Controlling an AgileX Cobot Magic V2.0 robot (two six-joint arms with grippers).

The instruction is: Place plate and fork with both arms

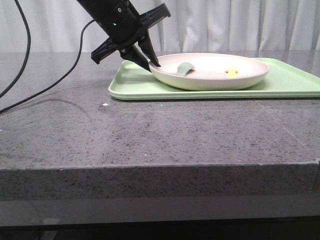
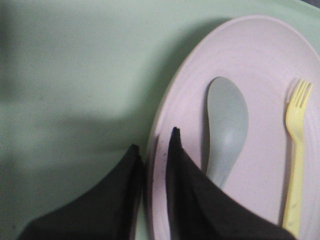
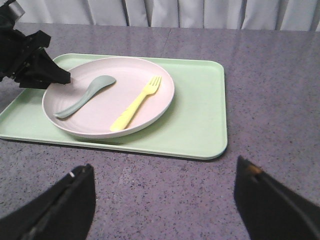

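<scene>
The off-white plate [image 1: 210, 80] lies on the light green tray [image 1: 135, 86] at the back of the table. The yellow fork [image 1: 232, 72] lies in the plate's right half. My left gripper [image 1: 150, 65] straddles the plate's left rim, one finger outside and one inside, slightly open around it. The left wrist view shows the rim [image 2: 157, 165] loose between the black fingers [image 2: 185, 170], with the fork [image 2: 296, 150] alongside. In the right wrist view the plate [image 3: 155, 97], fork [image 3: 135, 105] and left gripper [image 3: 65, 77] show. My right gripper [image 3: 162, 172] is open and empty above the table, in front of the tray.
A muted green spoon [image 1: 186, 68] lies in the plate's left half, close to my left fingers; it also shows in the wrist views [image 2: 227, 125] [image 3: 85, 95]. The tray [image 3: 200, 110] has bare room to the plate's right. Grey stone table [image 1: 160, 130]; black cables at the far left [image 1: 30, 95].
</scene>
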